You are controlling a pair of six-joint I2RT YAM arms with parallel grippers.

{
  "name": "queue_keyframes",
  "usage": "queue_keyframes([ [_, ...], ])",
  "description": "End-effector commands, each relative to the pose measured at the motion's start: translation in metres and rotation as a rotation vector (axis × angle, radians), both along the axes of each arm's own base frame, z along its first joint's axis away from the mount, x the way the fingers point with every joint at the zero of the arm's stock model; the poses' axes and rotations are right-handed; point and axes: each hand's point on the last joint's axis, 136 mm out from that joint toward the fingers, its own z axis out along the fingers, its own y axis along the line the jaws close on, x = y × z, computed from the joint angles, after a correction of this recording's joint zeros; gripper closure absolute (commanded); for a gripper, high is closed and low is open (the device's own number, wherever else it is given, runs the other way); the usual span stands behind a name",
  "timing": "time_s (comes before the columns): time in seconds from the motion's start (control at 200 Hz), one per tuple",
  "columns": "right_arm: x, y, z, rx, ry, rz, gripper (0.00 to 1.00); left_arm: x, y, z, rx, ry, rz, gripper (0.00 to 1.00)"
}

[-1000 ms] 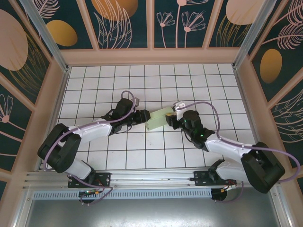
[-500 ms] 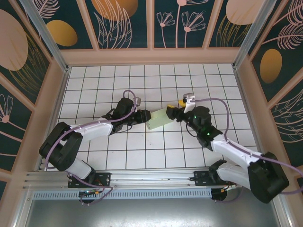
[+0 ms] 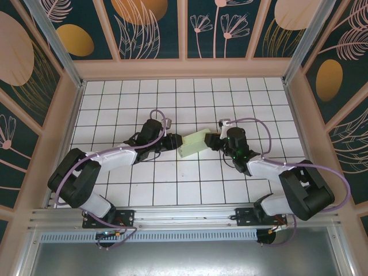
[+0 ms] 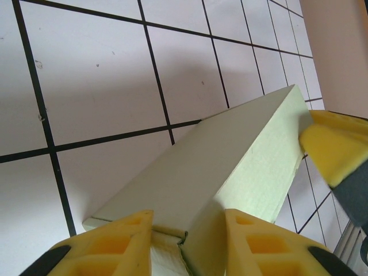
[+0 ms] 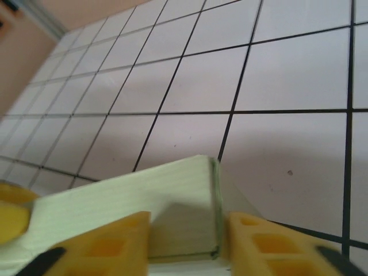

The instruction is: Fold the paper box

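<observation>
Between two claws, mid tiled table (image 3: 144, 103): paper box (image 3: 192, 142), mint-green, folded into flat block, held above tiles. Left gripper (image 3: 174, 142) pinches box end nearest it, yellow fingers (image 4: 118, 238) against both sides. Right gripper (image 3: 211, 141) pinches opposite end, box corner seated between its fingers (image 5: 270, 241).

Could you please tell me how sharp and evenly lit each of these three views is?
Top external view: sharp and evenly lit, with only faint shadows on the white tiled table and no glare. Left wrist view: the pale mint-green card box and the grid lines are crisp. Right wrist view: soft focus throughout, the box's edge and the lines blurred, with a grey shadow on the tile beside the box.
</observation>
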Motion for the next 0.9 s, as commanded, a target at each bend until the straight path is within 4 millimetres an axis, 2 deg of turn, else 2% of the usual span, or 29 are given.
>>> queue_keyframes([
  [0.0,-0.007,-0.005,-0.021,-0.031,0.055,0.005,0.76,-0.035,0.029,-0.069,0.195,0.180,-0.015,0.73],
  [0.1,-0.005,-0.003,-0.017,-0.033,0.049,0.015,0.78,-0.034,0.028,-0.067,0.192,0.167,-0.020,0.74],
  [0.155,-0.004,0.000,-0.012,-0.030,0.034,0.027,0.76,-0.033,0.027,-0.064,0.184,0.160,-0.022,0.71],
  [0.19,-0.004,0.002,-0.008,-0.035,0.024,0.035,0.70,-0.032,0.025,-0.061,0.179,0.155,-0.024,0.65],
  [0.26,-0.003,0.007,-0.003,-0.056,0.003,0.046,0.51,-0.029,0.023,-0.054,0.170,0.148,-0.024,0.54],
  [0.295,-0.002,0.009,-0.003,-0.069,-0.001,0.046,0.46,-0.028,0.022,-0.050,0.166,0.143,-0.024,0.48],
  [0.42,0.001,0.006,-0.015,-0.099,0.028,0.026,0.46,-0.026,0.019,-0.037,0.149,0.130,-0.030,0.27],
  [0.521,0.002,0.002,-0.022,-0.117,0.047,0.002,0.53,-0.031,0.022,-0.036,0.153,0.131,-0.031,0.18],
  [0.586,0.002,0.000,-0.025,-0.127,0.051,-0.010,0.57,-0.034,0.028,-0.041,0.172,0.133,-0.027,0.19],
  [0.721,0.002,-0.003,-0.030,-0.146,0.059,-0.017,0.59,-0.041,0.034,-0.057,0.198,0.158,-0.026,0.39],
  [0.896,0.003,-0.003,-0.027,-0.148,0.054,-0.016,0.63,-0.043,0.032,-0.061,0.177,0.166,-0.031,0.62],
])
